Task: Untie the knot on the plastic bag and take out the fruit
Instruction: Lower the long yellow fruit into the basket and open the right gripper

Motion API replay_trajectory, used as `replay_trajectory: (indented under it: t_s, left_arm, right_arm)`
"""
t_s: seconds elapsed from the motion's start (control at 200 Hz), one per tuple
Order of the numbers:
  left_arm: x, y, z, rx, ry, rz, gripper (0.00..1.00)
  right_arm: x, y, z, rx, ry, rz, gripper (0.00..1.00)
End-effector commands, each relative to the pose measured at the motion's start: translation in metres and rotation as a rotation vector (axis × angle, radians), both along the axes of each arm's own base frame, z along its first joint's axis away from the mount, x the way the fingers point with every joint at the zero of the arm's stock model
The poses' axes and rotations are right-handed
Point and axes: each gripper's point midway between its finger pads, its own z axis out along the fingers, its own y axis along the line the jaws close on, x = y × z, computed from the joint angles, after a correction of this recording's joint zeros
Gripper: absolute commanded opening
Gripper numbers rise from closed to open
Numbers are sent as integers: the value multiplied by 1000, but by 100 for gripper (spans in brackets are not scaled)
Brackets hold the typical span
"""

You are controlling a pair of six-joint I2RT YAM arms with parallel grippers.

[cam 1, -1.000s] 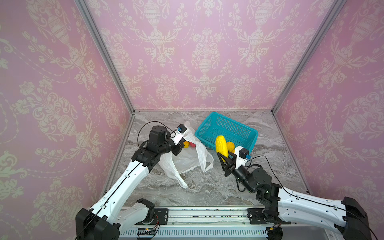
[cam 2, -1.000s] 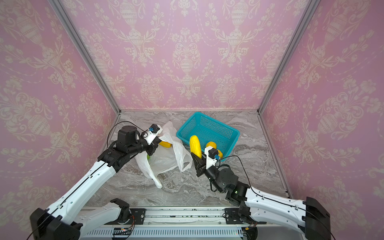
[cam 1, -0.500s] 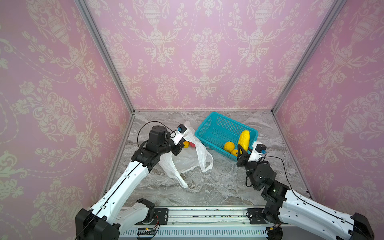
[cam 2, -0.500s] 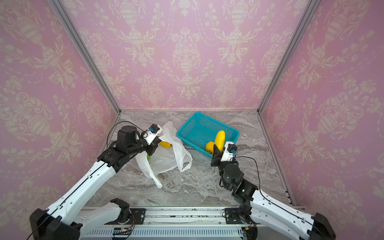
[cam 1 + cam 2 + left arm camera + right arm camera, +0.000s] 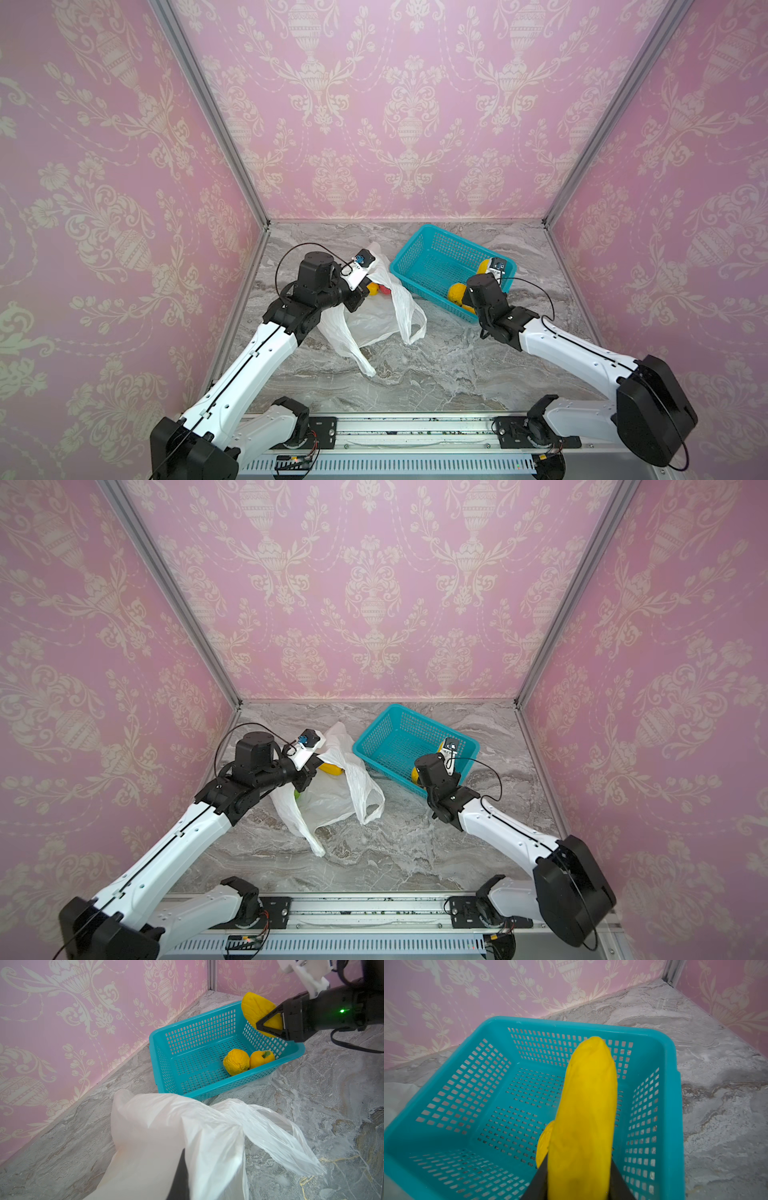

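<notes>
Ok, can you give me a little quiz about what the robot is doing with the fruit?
1. True or false: the right gripper holds a long yellow fruit over the teal basket.
2. How many fruits lie inside the basket? A none, B two, C five.
3. What is the left gripper shut on?
Key: 1 true. 2 B: a yellow one and an orange one. 3 The plastic bag.

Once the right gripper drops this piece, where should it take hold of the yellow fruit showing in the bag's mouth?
Pinch the yellow fruit across its exposed middle, coming down from the basket side. It lies long and flat in the plastic bag's opening; the left gripper, clamped on the film, covers its other end, so that side looks blocked.
</notes>
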Motion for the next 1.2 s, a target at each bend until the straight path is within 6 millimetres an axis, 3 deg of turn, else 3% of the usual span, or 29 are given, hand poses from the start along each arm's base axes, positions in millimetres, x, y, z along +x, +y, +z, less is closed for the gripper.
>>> replay_trajectory:
  t_s: [0.0,0.25,0.405,0.44,0.515,0.595,0.761,0.906,0.996,1.026,1.196]
  left_arm:
    - [-7,-1,-1,12,-12,-23,0]
    - [-7,-2,-2,15,-12,-26,0]
    - [-6,-2,-4,20,-7,-24,0]
    - [-6,-1,-3,19,-10,-24,0]
    - [-7,-2,-4,19,-8,-25,0]
    - [-6,-1,-5,24,-6,-23,0]
    - [-7,-1,-5,20,-8,-25,0]
    - [-6,-1,-4,23,-8,-23,0]
    - [-7,-2,-6,24,-6,-26,0]
    - [-6,-1,-7,28,-4,-24,0]
    - [-7,-2,-5,24,-8,-27,0]
  right_arm:
    - [7,-7,-27,22,134,-44,17]
    - [32,-23,-80,-8,329,-115,16]
    - [41,-25,-102,-70,419,-156,24]
    - [43,-23,-105,-72,435,-151,28]
    - [45,-22,-108,-67,431,-150,50]
    - [44,-22,-110,-58,426,-151,64]
    - [41,-21,-103,-33,379,-130,78]
    - [34,-17,-94,1,351,-97,83]
    - [29,-18,-77,-14,285,-95,88]
    - [27,-19,-72,-20,268,-97,99]
    - [7,-20,-37,-13,178,-86,100]
